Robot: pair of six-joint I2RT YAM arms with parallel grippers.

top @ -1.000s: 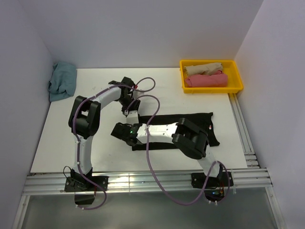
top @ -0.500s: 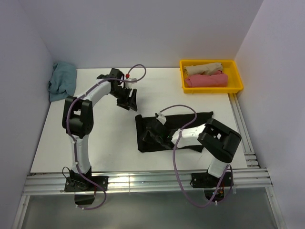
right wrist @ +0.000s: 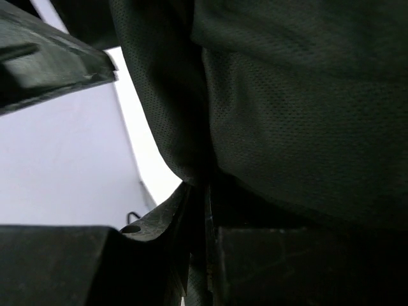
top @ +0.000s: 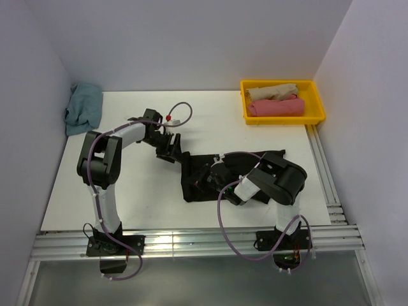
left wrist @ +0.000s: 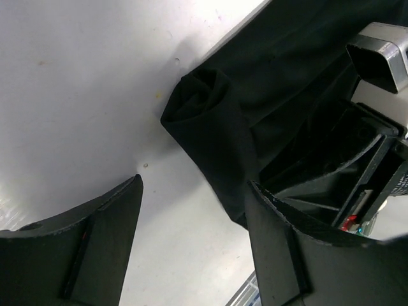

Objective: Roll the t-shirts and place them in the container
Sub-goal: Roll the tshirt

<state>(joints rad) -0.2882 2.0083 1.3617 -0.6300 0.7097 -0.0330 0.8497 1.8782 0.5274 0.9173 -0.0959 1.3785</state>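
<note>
While the black t-shirt (top: 194,189) lay across the middle of the table (top: 127,185), its left end wound into a roll (left wrist: 205,108) (the coil's open end faced the left wrist camera), the left gripper (left wrist: 194,185) hung just beside that roll, jaws spread wide, and the right gripper (right wrist: 205,213) pinched a fold of the shirt.

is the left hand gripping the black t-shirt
No, the left hand is open over bare table, with the rolled end of the black t-shirt beyond its fingers.
</note>
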